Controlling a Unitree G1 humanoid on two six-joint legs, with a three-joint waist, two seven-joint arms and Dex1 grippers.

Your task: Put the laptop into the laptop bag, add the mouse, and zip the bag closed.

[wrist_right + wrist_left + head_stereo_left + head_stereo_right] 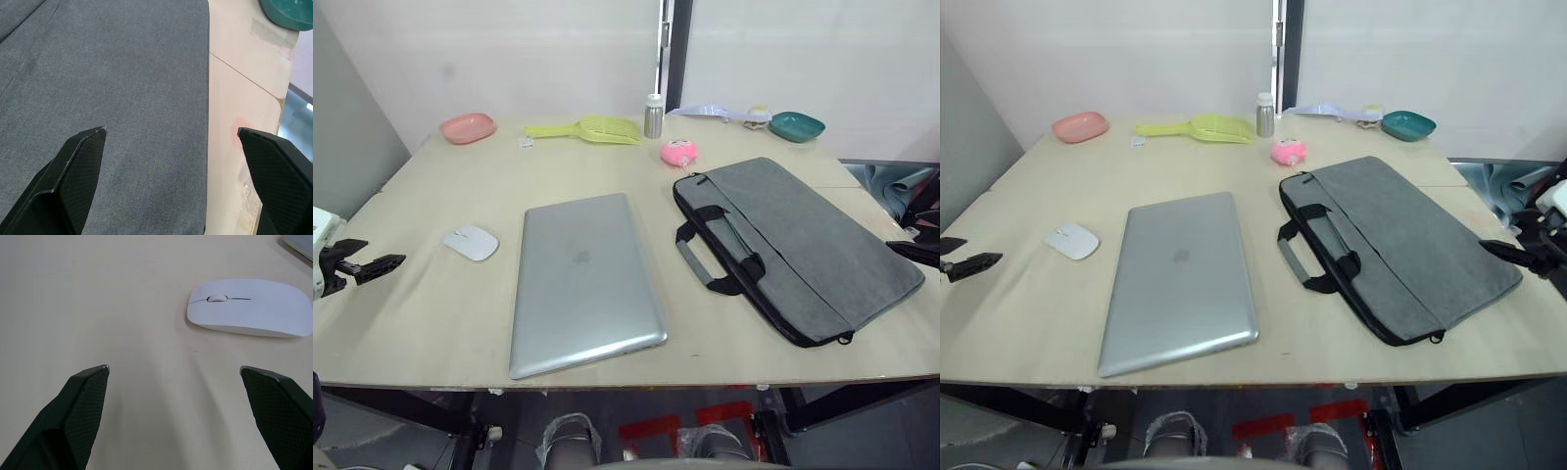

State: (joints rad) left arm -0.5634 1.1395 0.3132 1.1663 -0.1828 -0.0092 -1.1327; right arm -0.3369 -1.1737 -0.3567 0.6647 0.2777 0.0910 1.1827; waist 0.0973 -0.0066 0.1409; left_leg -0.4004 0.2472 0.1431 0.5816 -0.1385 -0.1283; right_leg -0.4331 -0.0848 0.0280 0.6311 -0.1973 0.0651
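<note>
Both claws gape wide: left gripper (173, 372) facing smooth domed mouse (250, 307), right gripper (171, 132) over woven laptop bag (107, 88).

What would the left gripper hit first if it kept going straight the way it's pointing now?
Probably the mouse. The left gripper is open over bare table, and the mouse lies ahead, a little off its centre line, so one finger might meet it first.

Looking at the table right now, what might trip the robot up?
The laptop lies flat with its near corner at the table edge, so a clumsy lift might tip it off. The laptop bag looks zipped shut and must be opened first. The pink toy beside the bag might get bumped.
</note>
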